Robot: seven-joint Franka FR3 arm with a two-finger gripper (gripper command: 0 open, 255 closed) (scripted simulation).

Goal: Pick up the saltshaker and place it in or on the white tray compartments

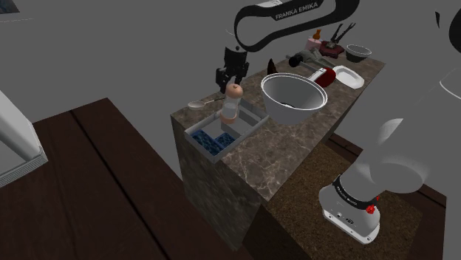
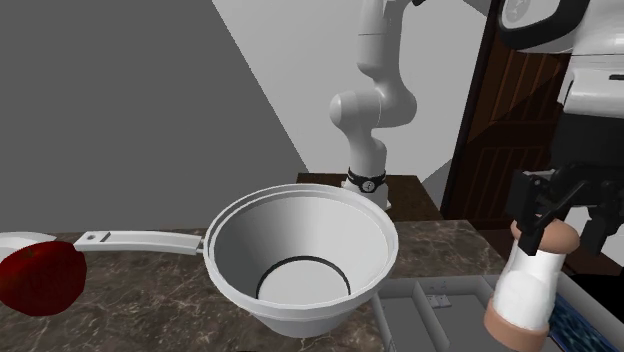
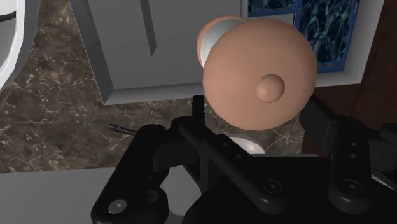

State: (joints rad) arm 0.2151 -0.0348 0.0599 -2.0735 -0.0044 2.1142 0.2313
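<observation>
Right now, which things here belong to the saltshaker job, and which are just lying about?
Job in hand:
saltshaker, beside the open end effector
compartment tray

Lying about:
big white pan
spoon
red round thing
white dish
small bowl at the counter's far end

White arm [image 1: 403, 151] lettered FRANKA EMIKA, all-black pincer [image 1: 233, 80].
</observation>
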